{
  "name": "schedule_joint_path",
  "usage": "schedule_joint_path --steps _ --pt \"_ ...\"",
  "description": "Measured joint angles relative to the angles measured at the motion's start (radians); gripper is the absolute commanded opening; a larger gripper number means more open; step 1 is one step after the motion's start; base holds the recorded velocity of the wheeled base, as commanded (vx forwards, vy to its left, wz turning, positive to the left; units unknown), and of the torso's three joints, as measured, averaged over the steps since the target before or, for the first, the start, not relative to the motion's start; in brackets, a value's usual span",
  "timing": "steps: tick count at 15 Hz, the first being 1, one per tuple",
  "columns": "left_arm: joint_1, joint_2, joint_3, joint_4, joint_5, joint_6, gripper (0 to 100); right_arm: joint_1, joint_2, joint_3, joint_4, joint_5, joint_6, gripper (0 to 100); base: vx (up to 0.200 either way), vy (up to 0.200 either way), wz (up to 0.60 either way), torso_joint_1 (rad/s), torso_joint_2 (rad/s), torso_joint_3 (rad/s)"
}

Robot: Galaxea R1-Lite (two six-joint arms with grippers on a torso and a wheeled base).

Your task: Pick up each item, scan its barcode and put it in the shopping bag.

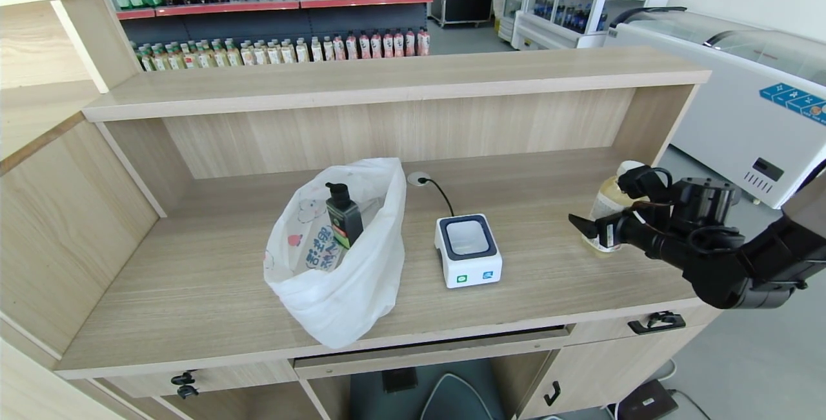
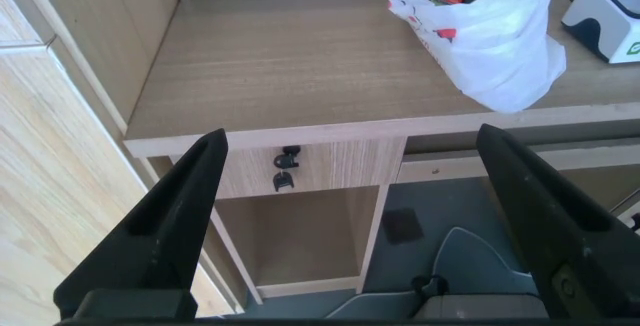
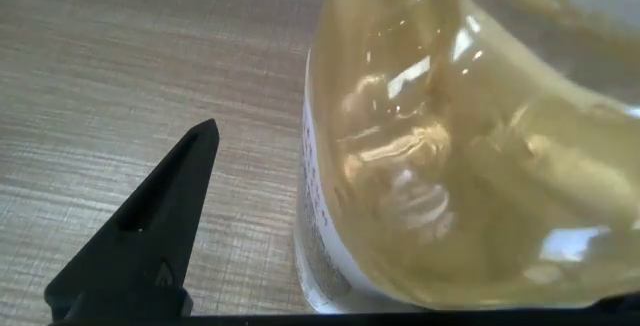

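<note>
A clear bottle of yellowish liquid (image 1: 606,199) with a white cap stands upright near the counter's right end. My right gripper (image 1: 610,208) is open around it, one finger on each side. In the right wrist view the bottle (image 3: 450,146) looms close, and a dark finger (image 3: 150,236) stands a little apart from it. The white shopping bag (image 1: 342,265) sits open at mid-counter with a dark pump bottle (image 1: 342,215) inside. The white barcode scanner (image 1: 466,249) lies between bag and bottle. My left gripper (image 2: 350,216) hangs open and holds nothing, above and in front of the counter's left front edge.
The wooden counter (image 1: 555,278) has a raised back shelf and a side wall on the left. A cable (image 1: 440,193) runs from a grommet to the scanner. Drawer handles (image 1: 656,322) sit under the front edge. Drink shelves and freezers stand behind.
</note>
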Motion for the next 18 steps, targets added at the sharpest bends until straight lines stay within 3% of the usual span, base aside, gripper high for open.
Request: schedule_joint_path --steps 1,7,11,14,16,18 --pt "0.000 0.000 0.000 0.000 0.000 0.000 100 0.002 0.007 -0.013 -0.001 0.000 0.001 0 0.000 0.000 0.00 0.000 0.00 0.000" --pt "0.000 0.000 0.000 0.000 0.000 0.000 100 0.006 0.029 -0.072 -0.006 0.002 -0.005 0 0.000 0.000 0.00 0.000 0.00 0.000" --pt "0.000 0.000 0.000 0.000 0.000 0.000 100 0.007 0.026 -0.062 -0.010 0.001 -0.066 0 0.000 0.000 0.00 0.000 0.00 0.000" --pt "0.000 0.000 0.000 0.000 0.000 0.000 100 0.011 0.009 -0.042 0.004 0.000 -0.031 0 0.000 0.000 0.00 0.000 0.00 0.000" --pt "0.000 0.000 0.000 0.000 0.000 0.000 100 0.034 -0.039 -0.040 0.068 0.000 0.076 0 0.000 0.000 0.00 0.000 0.00 0.000" --pt "0.000 0.000 0.000 0.000 0.000 0.000 100 0.060 -0.136 -0.073 0.230 0.015 0.160 0 0.000 0.000 0.00 0.000 0.00 0.000"
